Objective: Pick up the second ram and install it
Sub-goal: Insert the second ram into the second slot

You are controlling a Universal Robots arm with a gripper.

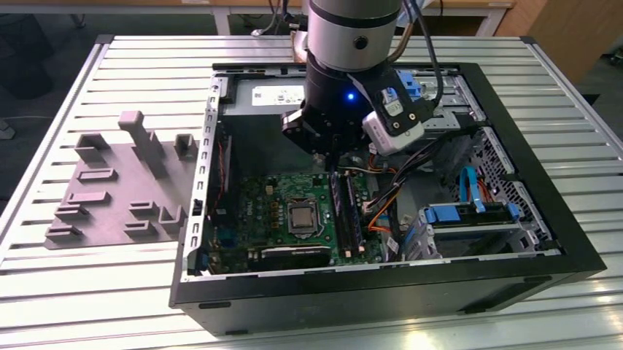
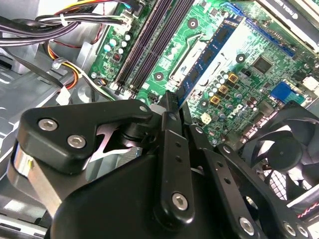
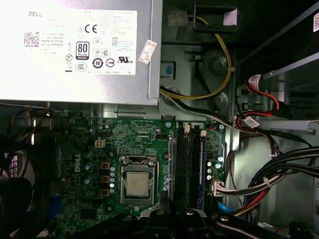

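My gripper (image 1: pixel 329 157) reaches down into the open computer case (image 1: pixel 574 255), over the far end of the motherboard (image 1: pixel 282 197). Its fingers (image 2: pixel 169 124) are shut on the second ram (image 2: pixel 212 50), a thin blue-green stick with dark chips. In the first wrist view the second ram (image 3: pixel 171 164) shows edge-on, running away from the gripper (image 3: pixel 172 211) between the processor socket and the black slots (image 3: pixel 185 164). It hangs above the board, just beside those slots. Another blue stick (image 3: pixel 202 164) sits in the outer slot.
The silver power supply (image 3: pixel 79 50) stands at the case's far wall. Cable bundles (image 3: pixel 279 174) crowd the side past the slots. The processor (image 3: pixel 137 183) and a black fan (image 2: pixel 284 149) lie nearby. A grey parts fixture (image 1: pixel 117 182) lies on the table at the exterior view's left.
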